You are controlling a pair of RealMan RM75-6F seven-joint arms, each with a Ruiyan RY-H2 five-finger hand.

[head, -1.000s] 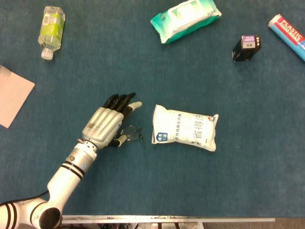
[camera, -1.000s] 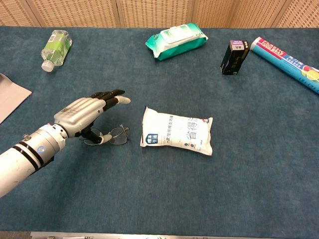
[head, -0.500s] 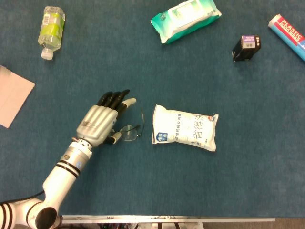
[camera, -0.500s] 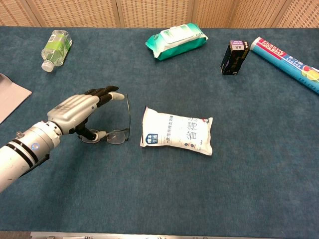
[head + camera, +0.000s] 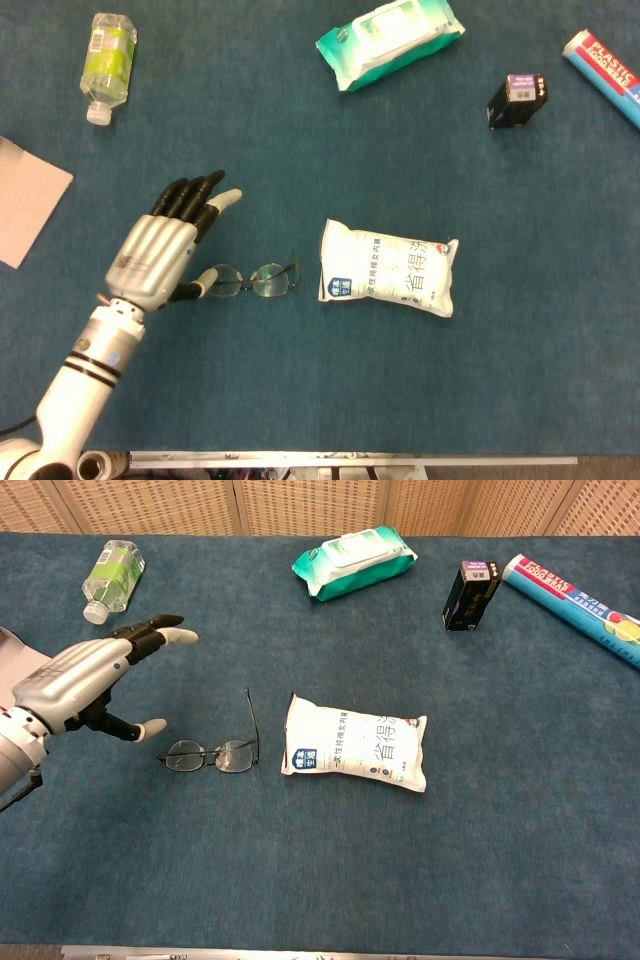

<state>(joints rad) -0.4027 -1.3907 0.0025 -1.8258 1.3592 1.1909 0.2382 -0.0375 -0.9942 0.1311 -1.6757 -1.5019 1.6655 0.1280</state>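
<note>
Glasses [image 5: 210, 754] are lying free on the blue table [image 5: 400, 860] now, just right of your left hand [image 5: 75, 675]. Half a second ago you were still touching them; since then you've pulled back left and up, fingers spread, holding nothing. One temple arm sticks out toward the back of the table. Looks like a clean release.

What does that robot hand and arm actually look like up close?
The left hand has a silver metal back with small dark lettering, black fingers, and pale cream tips on the thumb and one finger. A ribbed silver wrist with black bands and a blue mark joins a smooth white arm. No right hand shows.
</note>
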